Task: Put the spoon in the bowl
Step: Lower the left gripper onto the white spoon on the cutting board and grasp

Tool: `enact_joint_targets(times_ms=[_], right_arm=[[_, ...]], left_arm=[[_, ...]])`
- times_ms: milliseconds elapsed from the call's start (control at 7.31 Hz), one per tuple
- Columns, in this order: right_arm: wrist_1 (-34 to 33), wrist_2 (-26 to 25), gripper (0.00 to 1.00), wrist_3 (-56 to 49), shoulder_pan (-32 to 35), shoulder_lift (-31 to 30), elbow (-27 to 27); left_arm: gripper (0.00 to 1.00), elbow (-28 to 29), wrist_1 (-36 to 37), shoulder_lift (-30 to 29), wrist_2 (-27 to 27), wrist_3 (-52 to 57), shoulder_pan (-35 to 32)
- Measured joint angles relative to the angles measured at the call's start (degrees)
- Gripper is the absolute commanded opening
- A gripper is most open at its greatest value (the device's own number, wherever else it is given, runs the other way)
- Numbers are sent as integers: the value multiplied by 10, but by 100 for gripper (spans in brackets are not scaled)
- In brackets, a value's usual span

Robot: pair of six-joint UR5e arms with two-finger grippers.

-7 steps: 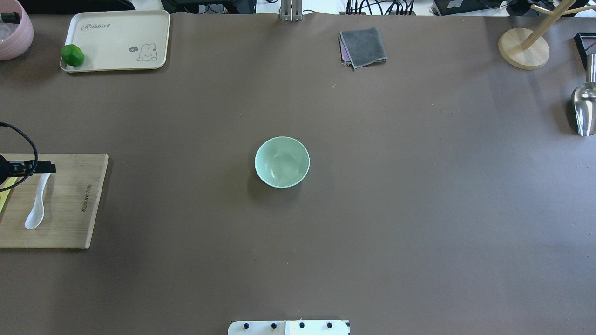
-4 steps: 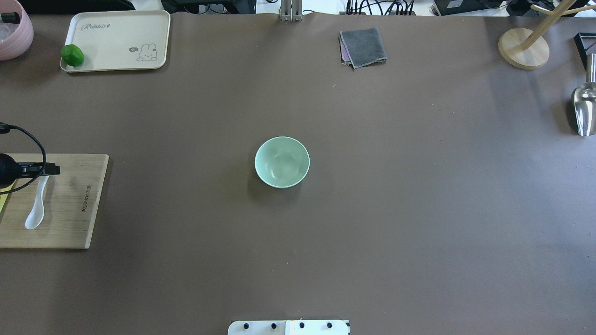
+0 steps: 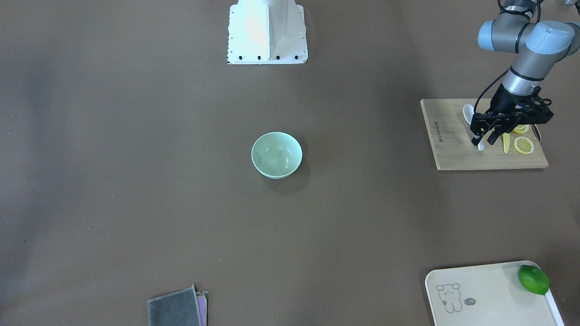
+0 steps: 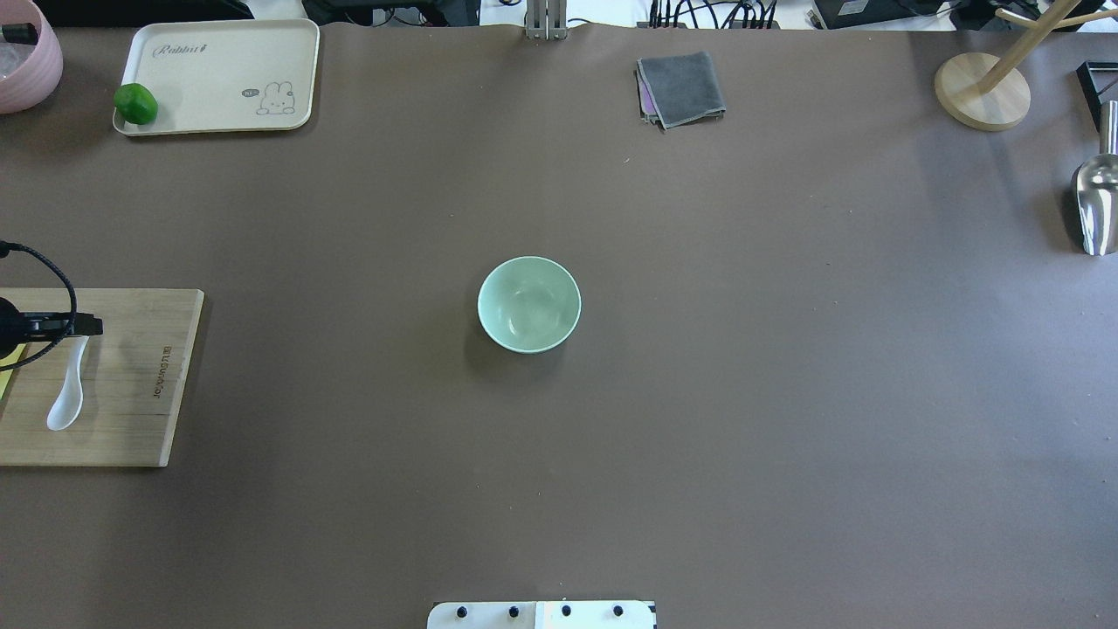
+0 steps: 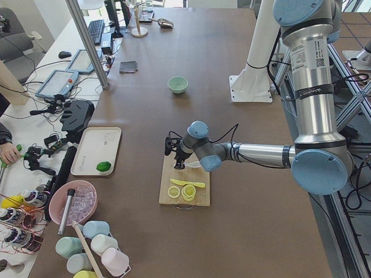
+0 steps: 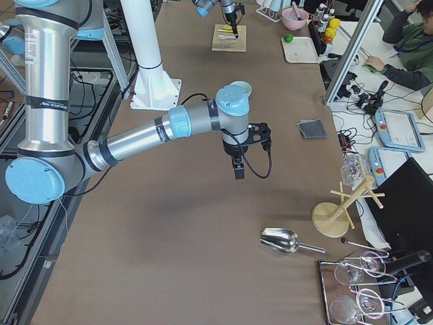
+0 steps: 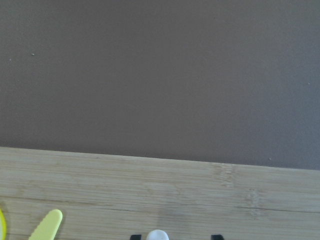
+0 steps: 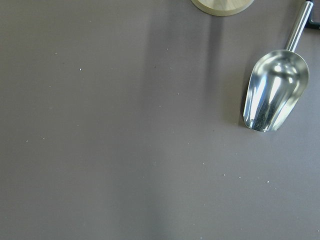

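Observation:
The white spoon (image 4: 67,395) lies on the wooden cutting board (image 4: 131,419) at the table's left end, scoop toward the robot. My left gripper (image 3: 482,142) is open, low over the board, its fingers on either side of the spoon's handle end (image 3: 480,147). In the left wrist view the handle tip (image 7: 158,234) shows between the two fingertips (image 7: 216,237). The mint-green bowl (image 4: 528,305) stands empty at the table's middle, also in the front view (image 3: 276,155). My right gripper (image 6: 239,169) hangs over bare table far to the right; I cannot tell whether it is open.
A yellow knife (image 3: 505,142) and lemon slices (image 3: 524,145) lie on the board beside the spoon. A cream tray (image 4: 218,52) with a lime (image 4: 135,103), a grey cloth (image 4: 681,87), a metal scoop (image 4: 1096,205) and a wooden stand (image 4: 983,92) sit along the edges.
My left gripper has shifted slightly toward the robot over the spoon's handle. The spoon and bowl have not moved.

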Motion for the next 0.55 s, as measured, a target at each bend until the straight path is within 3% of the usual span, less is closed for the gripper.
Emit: enact_joint_targets(times_ms=[547], right_arm=[[0, -3, 100, 1, 0, -6, 1]], left_arm=[[48, 1, -13, 9, 0, -4, 8]])
